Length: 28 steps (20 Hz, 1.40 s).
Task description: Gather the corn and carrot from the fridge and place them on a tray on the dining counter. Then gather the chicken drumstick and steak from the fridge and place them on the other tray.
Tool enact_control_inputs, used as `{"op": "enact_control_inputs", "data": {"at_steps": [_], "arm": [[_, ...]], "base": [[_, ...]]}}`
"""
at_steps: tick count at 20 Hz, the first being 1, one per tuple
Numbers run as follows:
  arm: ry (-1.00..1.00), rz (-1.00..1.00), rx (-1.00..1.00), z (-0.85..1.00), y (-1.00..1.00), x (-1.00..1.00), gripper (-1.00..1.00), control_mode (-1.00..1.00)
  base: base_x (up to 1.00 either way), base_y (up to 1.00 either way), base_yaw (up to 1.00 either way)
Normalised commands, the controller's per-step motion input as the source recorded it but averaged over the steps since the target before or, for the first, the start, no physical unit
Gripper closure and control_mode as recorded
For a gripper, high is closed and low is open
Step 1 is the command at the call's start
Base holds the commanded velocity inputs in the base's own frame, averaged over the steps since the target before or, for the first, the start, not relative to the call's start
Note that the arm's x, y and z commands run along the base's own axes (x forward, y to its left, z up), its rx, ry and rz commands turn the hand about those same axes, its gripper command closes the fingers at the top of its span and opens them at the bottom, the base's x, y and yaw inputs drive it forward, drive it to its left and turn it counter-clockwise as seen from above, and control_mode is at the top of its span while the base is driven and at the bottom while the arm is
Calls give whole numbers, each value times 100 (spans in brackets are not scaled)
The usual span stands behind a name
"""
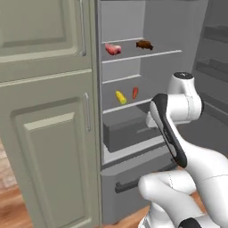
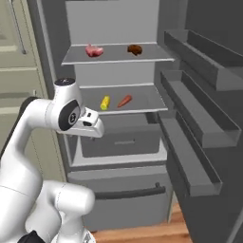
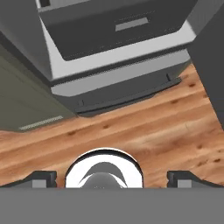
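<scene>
Inside, corn [image 2: 105, 102], carrot [image 2: 124, 100], unlabelled

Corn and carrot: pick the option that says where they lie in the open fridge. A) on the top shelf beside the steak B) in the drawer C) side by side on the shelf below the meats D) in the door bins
C: the corn and carrot lie side by side on the second shelf, below the steak and chicken drumstick.
</scene>
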Motion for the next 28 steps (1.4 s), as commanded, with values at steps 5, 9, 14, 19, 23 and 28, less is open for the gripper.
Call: {"op": "enact_control_inputs", "data": {"at_steps": [5,9,14,19,23,28], "arm": [[0,0,0,0,0,0,-100,100],[0,0,0,0,0,0,-100,100],[0,0,0,0,0,0,-100,100],[0,0,0,0,0,0,-100,100],[0,0,0,0,0,0,-100,100],[0,0,0,0,0,0,-100,100]], "base": [[31,-40,38],[40,-4,22],[53,0,3],[42,-2,-1],[6,-26,0],[4,-36,0]]}}
